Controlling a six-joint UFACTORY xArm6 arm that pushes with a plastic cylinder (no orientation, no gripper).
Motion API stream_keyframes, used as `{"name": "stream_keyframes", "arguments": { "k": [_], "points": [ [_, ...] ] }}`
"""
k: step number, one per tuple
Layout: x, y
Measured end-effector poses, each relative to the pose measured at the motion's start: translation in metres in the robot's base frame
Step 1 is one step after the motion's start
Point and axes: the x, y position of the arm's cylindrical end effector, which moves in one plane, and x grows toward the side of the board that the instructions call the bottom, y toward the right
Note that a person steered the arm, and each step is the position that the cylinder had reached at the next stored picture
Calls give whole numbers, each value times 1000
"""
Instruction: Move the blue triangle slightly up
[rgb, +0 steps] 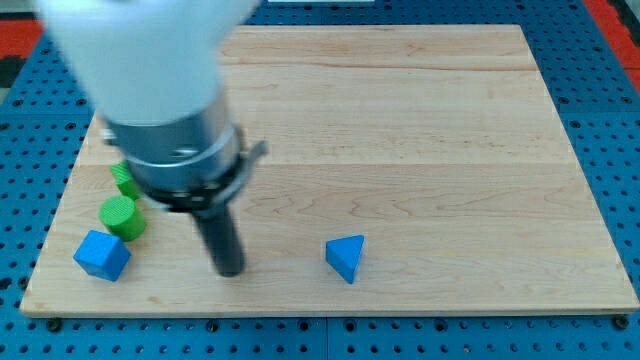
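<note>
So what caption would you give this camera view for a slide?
Rod tip rests on the wooden board, left of the blue triangle, with a blue cube and green blocks farther left.

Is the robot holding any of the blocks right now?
No, nothing is held. My tip is bare and touches no block: the blue triangle sits apart on the view's right, the blue cube on the view's left.

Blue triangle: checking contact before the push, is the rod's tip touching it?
No, my tip stands apart, to the view's left of the blue triangle.
</note>
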Motion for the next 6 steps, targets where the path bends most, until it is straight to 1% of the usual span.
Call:
{"name": "stream_keyframes", "arguments": {
  "k": [1,2,3,4,5,6],
  "points": [
    [43,14],
    [42,89],
    [31,132],
    [-14,121],
    [-38,84],
    [-8,98]
  ]
}}
